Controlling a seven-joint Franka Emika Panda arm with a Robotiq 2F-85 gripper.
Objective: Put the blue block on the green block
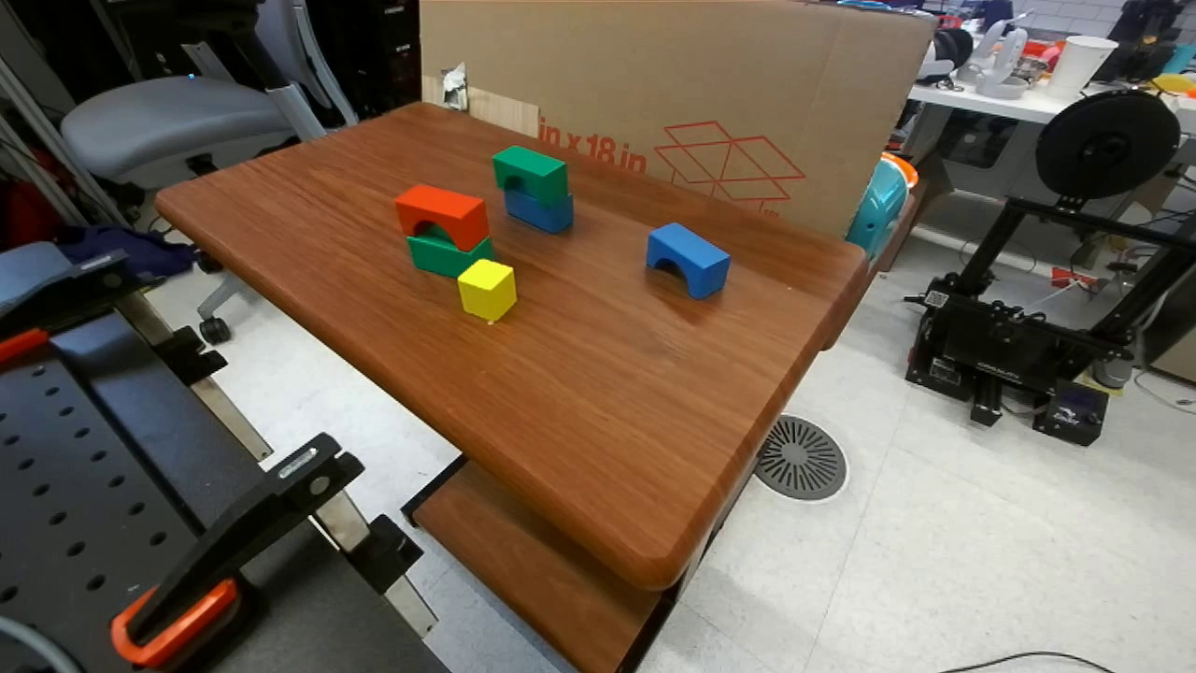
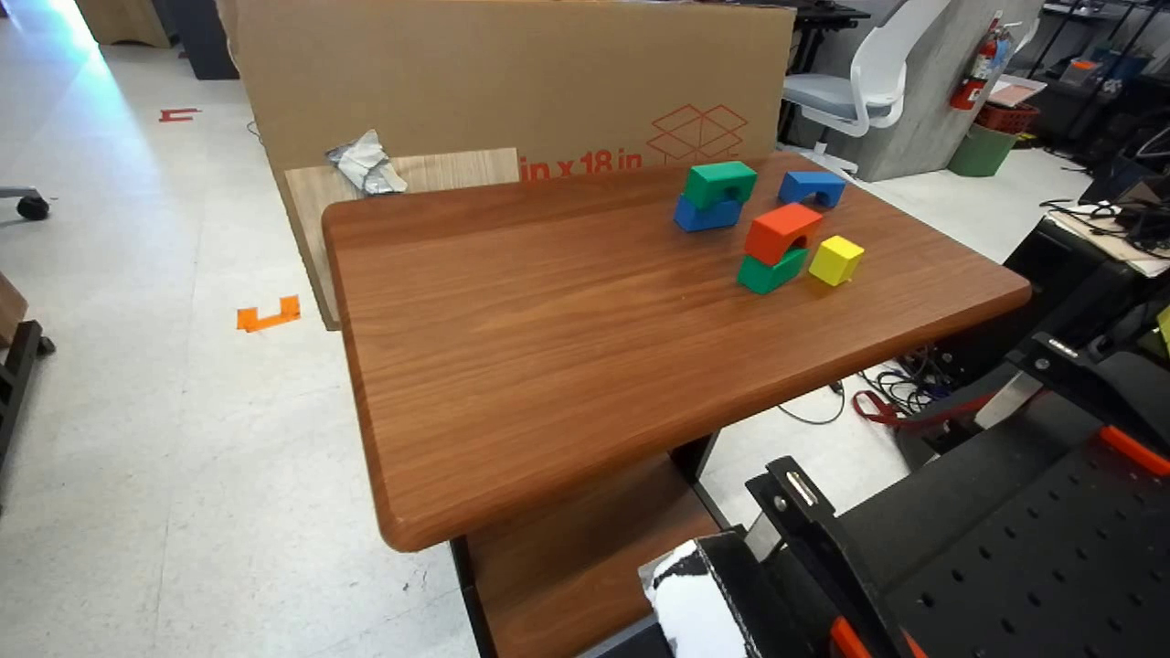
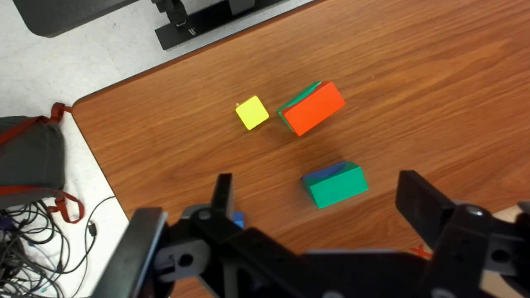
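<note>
While the tool [image 3: 316, 188] gapes wide, the blue arch [image 1: 701, 257] stands notch-down on the worktop [image 1: 598, 393], apart from the green arch [image 1: 534, 165], which rests on another blue piece [image 1: 551, 216]. Red arch [image 1: 446, 200] sits on another green piece [image 1: 439, 256], yellow cube [image 1: 488, 290] just beside them; in the wrist view, the tool covers most of the blue arch.

Blue block [image 1: 695, 250]: alone, bare tabletop [image 1: 598, 374] on every side.
Green block [image 3: 338, 188]: open above, a lane dividing it from the red block [image 3: 314, 108].
Yellow cube [image 3: 251, 112]: close to the red block, only a narrow gap between.
Cardboard box [image 1: 747, 75]: a wall barring one long edge.
</note>
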